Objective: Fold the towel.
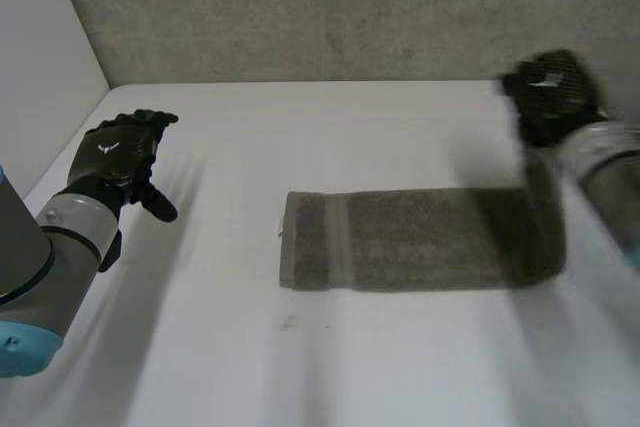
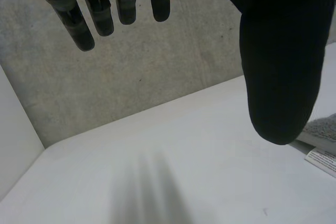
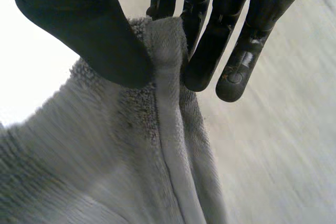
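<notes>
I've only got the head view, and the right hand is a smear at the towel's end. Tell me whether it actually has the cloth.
Observer: Yes. In the right wrist view the right hand pinches the towel by its hemmed edge, between the thumb and the fingers.
Operator: Now check the left hand for me.
Observer: The left wrist view shows the left hand open, fingers straight, holding nothing, above the bare table.
Operator: Report what lies nearest its thumb.
Observer: A white label at the towel's edge lies on the table beside the thumb.
</notes>
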You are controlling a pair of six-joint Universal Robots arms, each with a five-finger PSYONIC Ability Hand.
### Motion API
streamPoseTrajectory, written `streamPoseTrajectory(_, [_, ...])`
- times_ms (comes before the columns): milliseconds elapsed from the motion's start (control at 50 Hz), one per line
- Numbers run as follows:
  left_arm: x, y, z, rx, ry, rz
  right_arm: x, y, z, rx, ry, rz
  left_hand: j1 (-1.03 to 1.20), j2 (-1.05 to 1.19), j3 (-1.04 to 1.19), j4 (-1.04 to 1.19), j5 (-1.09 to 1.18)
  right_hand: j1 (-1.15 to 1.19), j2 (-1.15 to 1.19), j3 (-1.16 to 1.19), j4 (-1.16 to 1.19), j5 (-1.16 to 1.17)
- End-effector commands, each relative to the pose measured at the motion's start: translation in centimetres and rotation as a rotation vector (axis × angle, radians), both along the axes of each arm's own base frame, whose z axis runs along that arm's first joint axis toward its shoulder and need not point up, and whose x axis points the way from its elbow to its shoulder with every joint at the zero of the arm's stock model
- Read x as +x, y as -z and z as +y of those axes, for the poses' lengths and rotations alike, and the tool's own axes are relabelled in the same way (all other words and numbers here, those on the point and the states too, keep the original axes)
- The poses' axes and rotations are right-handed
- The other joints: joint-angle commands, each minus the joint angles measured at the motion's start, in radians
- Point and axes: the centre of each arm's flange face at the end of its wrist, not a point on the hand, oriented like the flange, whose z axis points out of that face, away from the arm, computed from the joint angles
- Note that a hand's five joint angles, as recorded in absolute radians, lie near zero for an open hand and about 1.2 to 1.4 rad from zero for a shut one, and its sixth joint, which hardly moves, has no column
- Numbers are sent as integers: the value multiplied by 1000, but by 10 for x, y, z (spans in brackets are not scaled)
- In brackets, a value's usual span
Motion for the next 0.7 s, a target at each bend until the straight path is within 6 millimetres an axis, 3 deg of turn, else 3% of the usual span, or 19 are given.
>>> streamPoseTrajectory(20, [0, 2, 2, 6, 1, -2, 111, 22, 64, 30, -315, 17, -3, 9, 8, 8, -29, 442, 221, 207, 203, 240])
streamPoseTrajectory(40, [0, 2, 2, 8, 3, -2, 128, 36, 78, 57, -367, 29, -3, 9, 8, 8, -29, 442, 221, 207, 203, 240])
streamPoseTrajectory(60, [0, 2, 2, 8, 3, -2, 128, 36, 78, 57, -367, 29, -3, 9, 8, 8, -29, 442, 221, 207, 203, 240])
streamPoseTrajectory(100, [-1, 3, 2, 9, 4, -3, 153, 64, 102, 114, -450, 58, -3, 9, 8, 8, -29, 442, 221, 207, 203, 240])
streamPoseTrajectory(120, [-1, 3, 2, 9, 4, -3, 153, 64, 103, 114, -450, 58, -3, 9, 8, 8, -29, 442, 221, 207, 203, 240])
streamPoseTrajectory(160, [-1, 3, 2, 9, 4, -3, 171, 88, 126, 162, -521, 82, -3, 9, 8, 8, -29, 442, 221, 207, 203, 240])
streamPoseTrajectory(320, [-1, 5, 3, 16, 8, -6, 180, 120, 151, 243, -579, 134, -3, 9, 8, 8, -29, 379, 158, 144, 140, 177])
streamPoseTrajectory(340, [-2, 6, 3, 18, 11, -7, 180, 120, 151, 243, -579, 134, -3, 9, 8, 8, -29, 378, 158, 143, 139, 177])
streamPoseTrajectory(360, [-3, 6, 4, 19, 14, -7, 178, 119, 152, 254, -577, 137, -3, 9, 8, 8, -29, -122, -342, -357, -361, -323])
streamPoseTrajectory(380, [-3, 6, 4, 19, 14, -7, 178, 119, 152, 255, -577, 137, -3, 9, 8, 8, -29, -127, -347, -362, -366, -328])
streamPoseTrajectory(400, [-4, 6, 4, 19, 17, -7, 175, 114, 150, 263, -564, 136, -3, 9, 8, 8, -29, -627, -847, -862, -866, -828])
streamPoseTrajectory(420, [-5, 6, 4, 16, 20, -8, 173, 106, 150, 263, -557, 134, -3, 9, 8, 8, -29, -780, -1001, -1015, -1019, -982])
streamPoseTrajectory(440, [-5, 6, 4, 16, 20, -8, 173, 106, 150, 263, -557, 134, -3, 9, 8, 8, -29, -780, -1001, -1015, -1019, -982])
streamPoseTrajectory(500, [-10, 0, 4, -3, 35, -2, 163, 77, 145, 245, -529, 111, -3, 9, 8, 8, -29, -780, -1001, -1015, -1019, -982])
streamPoseTrajectory(540, [-15, -5, 4, -21, 48, 3, 139, 54, 125, 276, -449, 47, -3, 9, 8, 8, -29, -780, -1001, -1015, -1019, -982])
streamPoseTrajectory(600, [-29, -10, 4, -42, 84, 14, 125, 45, 116, 307, -406, -6, -3, 9, 8, 8, -29, -780, -1001, -1015, -1019, -982])
streamPoseTrajectory(640, [-47, -10, 3, -51, 131, 20, 96, 29, 101, 358, -313, -120, -3, 9, 8, 8, -29, -780, -1001, -1015, -1019, -982])
streamPoseTrajectory(660, [-47, -10, 3, -51, 132, 20, 96, 29, 101, 358, -312, -120, -3, 9, 8, 8, -29, -780, -1001, -1015, -1019, -982])
streamPoseTrajectory(700, [-57, -9, 4, -52, 156, 21, 63, 33, 89, 422, -220, -184, -3, 9, 8, 8, -29, -780, -1001, -1015, -1019, -982])
